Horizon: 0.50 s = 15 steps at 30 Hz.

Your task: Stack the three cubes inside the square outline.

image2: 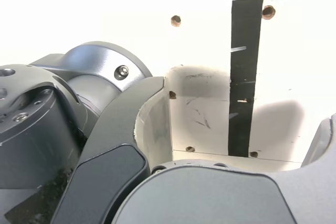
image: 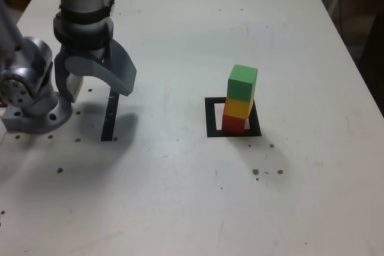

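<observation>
Three cubes stand stacked in the exterior view's right half: a red cube (image: 233,124) at the bottom, a yellow cube (image: 238,108) on it, and a green cube (image: 243,82) on top, turned slightly. The red one rests inside the black square outline (image: 212,118). Far off at the exterior view's left, my gripper (image: 99,88) hangs open and empty above the table, well apart from the stack. In the wrist view the gripper (image2: 236,129) shows only table and tape between its spread jaws; the cubes and the outline are out of that view.
A thin black tape strip (image: 111,118) (image2: 244,66) lies under the gripper. The arm's grey base (image: 30,106) sits at the table's left edge in the exterior view. The white table (image: 180,28) carries small screw holes (image2: 176,20) and dark specks (image: 255,172).
</observation>
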{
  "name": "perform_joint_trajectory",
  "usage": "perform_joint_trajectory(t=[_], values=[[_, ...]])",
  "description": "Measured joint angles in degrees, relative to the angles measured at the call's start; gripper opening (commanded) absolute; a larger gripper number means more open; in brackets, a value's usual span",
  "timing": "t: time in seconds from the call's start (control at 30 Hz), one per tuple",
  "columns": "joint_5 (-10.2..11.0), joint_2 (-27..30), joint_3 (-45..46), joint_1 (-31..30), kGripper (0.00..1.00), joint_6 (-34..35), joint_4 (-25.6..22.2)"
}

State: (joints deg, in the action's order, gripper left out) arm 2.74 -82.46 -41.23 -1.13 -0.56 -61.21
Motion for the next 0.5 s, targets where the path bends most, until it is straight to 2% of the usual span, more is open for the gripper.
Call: perform_joint_trajectory(t=[0.5], values=[[-0.23, -0.26, 0.36, 0.0, 0.99, 0.0, 0.15]])
